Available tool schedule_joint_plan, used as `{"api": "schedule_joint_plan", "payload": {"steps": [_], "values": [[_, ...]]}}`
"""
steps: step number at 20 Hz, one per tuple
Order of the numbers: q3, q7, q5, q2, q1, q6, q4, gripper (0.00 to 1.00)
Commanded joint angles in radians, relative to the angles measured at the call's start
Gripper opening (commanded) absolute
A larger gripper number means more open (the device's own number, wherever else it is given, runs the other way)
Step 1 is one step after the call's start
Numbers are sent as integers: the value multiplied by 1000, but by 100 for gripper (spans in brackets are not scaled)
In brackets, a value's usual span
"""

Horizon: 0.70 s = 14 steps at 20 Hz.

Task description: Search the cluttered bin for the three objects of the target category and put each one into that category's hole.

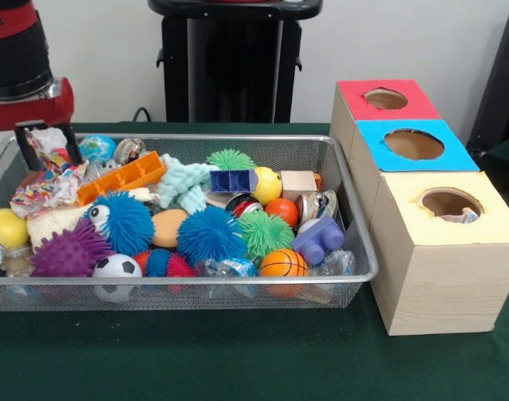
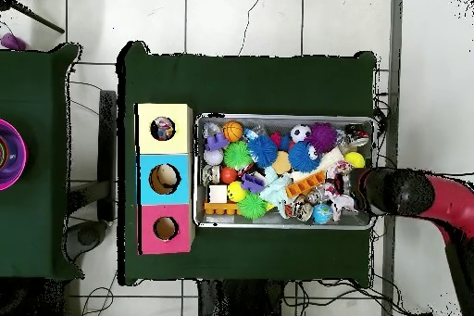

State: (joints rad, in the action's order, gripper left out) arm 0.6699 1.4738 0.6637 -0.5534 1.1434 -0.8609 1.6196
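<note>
1. Crumpled wrappers [image 1: 47, 185] lie heaped in the wire bin's [image 1: 354, 219] corner beneath the arm, next to the orange tray [image 1: 122, 177]; they look like the target here, though the category is not stated.
2. Directly over that heap, the gripper [image 1: 46, 140] is lowered into the bin. Its two dark fingers [image 1: 69, 144] stand apart around a scrap of white wrapper; whether they pinch it I cannot tell.
3. My judgement: a search-and-pick step is in hand, with the grasp not clearly secured.
4. Next, the move calls for a firm closure on one piece, a straight lift clear of the bin wall, and a carry across the whole bin to the boxes.
5. Of the three holes, the yellow box [image 1: 475, 219] already shows crumpled material inside its hole [image 1: 450, 203], so it seems the likely destination.
6. Being shapeless, the heap has no clear pointing; its long axis runs roughly from the bin's back wall toward the camera in the front view.
</note>
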Motion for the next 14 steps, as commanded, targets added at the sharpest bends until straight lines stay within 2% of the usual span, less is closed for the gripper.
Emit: {"api": "schedule_joint_plan", "payload": {"steps": [1,10,14], "values": [[-12,-228,100,65,41,67,100,100],[-59,-108,179,127,57,181,171,100],[-79,-84,204,153,59,228,182,100]]}}
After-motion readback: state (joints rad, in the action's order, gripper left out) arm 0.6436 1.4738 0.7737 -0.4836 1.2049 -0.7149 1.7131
